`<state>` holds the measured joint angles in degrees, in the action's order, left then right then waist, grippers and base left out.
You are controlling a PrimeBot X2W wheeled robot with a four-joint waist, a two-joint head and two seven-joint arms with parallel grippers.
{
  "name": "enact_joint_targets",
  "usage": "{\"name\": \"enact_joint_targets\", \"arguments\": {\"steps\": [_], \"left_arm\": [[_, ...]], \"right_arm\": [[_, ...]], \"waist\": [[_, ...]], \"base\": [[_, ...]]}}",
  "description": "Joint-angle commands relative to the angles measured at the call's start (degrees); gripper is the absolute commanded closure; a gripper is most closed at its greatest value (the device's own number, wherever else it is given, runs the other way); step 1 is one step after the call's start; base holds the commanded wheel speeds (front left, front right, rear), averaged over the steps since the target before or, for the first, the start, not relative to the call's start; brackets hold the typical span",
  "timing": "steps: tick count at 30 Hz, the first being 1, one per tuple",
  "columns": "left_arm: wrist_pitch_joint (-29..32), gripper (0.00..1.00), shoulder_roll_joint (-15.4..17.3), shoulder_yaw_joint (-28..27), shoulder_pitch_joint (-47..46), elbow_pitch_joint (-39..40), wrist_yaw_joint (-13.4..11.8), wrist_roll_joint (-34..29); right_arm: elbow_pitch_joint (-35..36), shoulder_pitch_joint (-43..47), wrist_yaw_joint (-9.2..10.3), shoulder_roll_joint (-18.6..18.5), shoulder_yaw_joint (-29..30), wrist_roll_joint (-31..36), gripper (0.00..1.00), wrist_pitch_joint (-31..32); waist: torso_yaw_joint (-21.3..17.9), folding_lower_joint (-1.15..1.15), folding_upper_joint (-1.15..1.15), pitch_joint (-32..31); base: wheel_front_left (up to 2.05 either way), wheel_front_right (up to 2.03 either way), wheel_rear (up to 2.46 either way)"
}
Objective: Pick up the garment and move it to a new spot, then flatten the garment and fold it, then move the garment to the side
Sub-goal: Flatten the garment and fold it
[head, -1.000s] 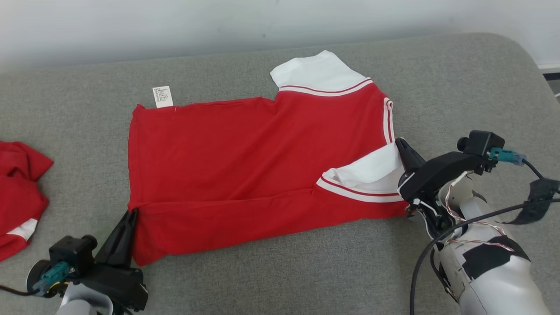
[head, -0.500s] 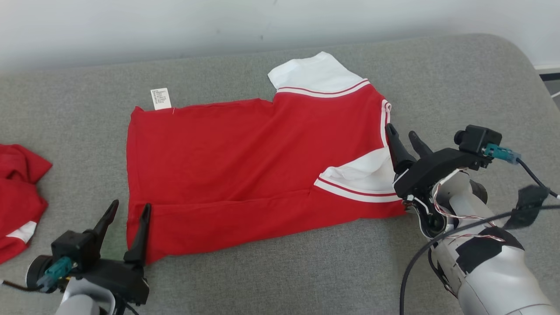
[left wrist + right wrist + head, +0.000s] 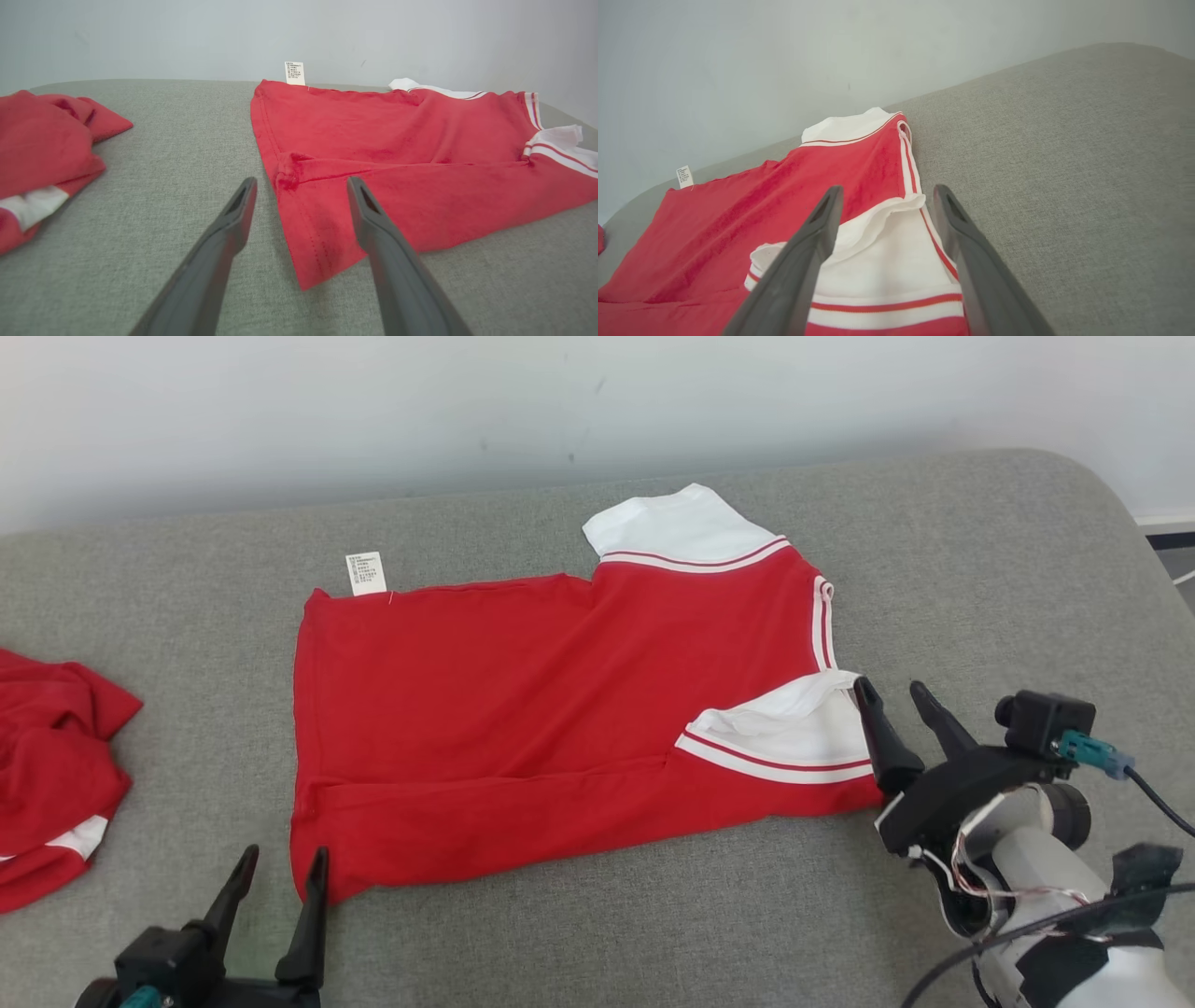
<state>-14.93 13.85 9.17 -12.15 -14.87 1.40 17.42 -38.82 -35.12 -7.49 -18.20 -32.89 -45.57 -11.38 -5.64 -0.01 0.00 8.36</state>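
Here the red garment [image 3: 523, 709] lies spread, partly folded, on the grey cushion [image 3: 653, 915]. The left gripper [image 3: 286, 852] stands open and empty, with the garment's near hem corner between its fingers. The right gripper [image 3: 890, 686], also open and empty, has the white sleeve just ahead of its fingers.

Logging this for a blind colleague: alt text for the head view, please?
A white-sleeved red shirt lies partly folded on a grey cushion. The open left end effector sits at its near left corner, the open right end effector beside its near sleeve; a crumpled red garment lies far left.
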Motion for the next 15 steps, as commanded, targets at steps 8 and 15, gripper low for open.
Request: {"name": "enact_joint_targets", "arguments": {"steps": [8,15], "left_arm": [[-0.23,0.0,-1.53,-1.47,2.22,-0.42,0.41,-1.55],[-0.24,0.0,-2.41,-1.89,1.33,-3.11,0.98,-2.1]], "right_arm": [[2.22,4.76,0.0,-2.13,-0.23,5.56,0.0,1.06],[2.7,6.93,0.0,-2.26,1.56,7.56,0.0,2.63]], "waist": [[-0.09,0.01,0.0,1.11],[-0.1,0.01,0.0,1.74]], "base": [[0.0,0.0,0.0],[0.0,0.0,0.0]]}}
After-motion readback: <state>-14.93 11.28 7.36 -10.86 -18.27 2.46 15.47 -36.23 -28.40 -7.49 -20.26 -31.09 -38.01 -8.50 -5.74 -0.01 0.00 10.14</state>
